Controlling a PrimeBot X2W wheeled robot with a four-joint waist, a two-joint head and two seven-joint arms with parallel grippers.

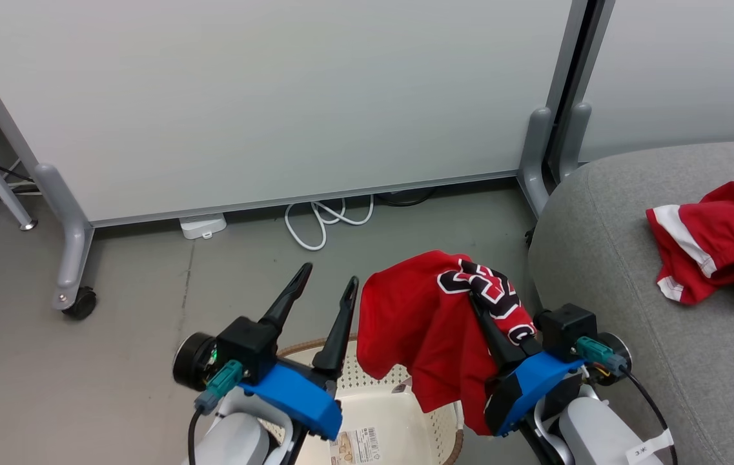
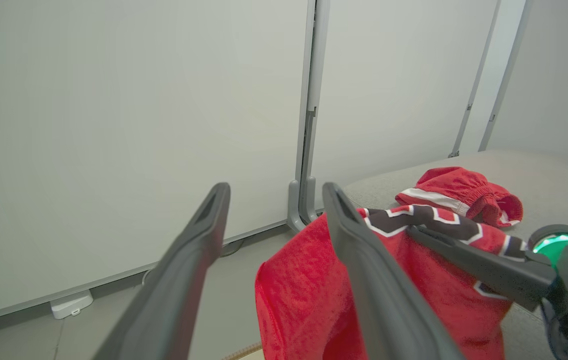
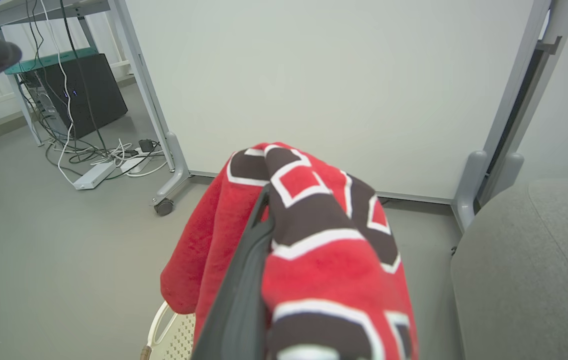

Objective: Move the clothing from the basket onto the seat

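Note:
The red jersey (image 1: 425,323) with black-and-white lettering hangs in the air above the basket (image 1: 379,413), draped over my right gripper (image 1: 479,303), which is shut on it. In the right wrist view the jersey (image 3: 313,240) covers one finger entirely. The red shorts (image 1: 722,248) with white stripes lie crumpled on the grey seat (image 1: 599,258) at the right. My left gripper (image 1: 331,281) is open and empty, held over the basket's left side. The left wrist view shows the jersey (image 2: 303,300) just right of my open fingers (image 2: 199,240) and the shorts (image 2: 458,192) beyond.
A white partition (image 1: 263,97) on castor feet (image 1: 79,303) stands behind the basket, with white cables (image 1: 321,219) on the grey floor. A dark box and a cable tangle (image 3: 89,155) lie further left.

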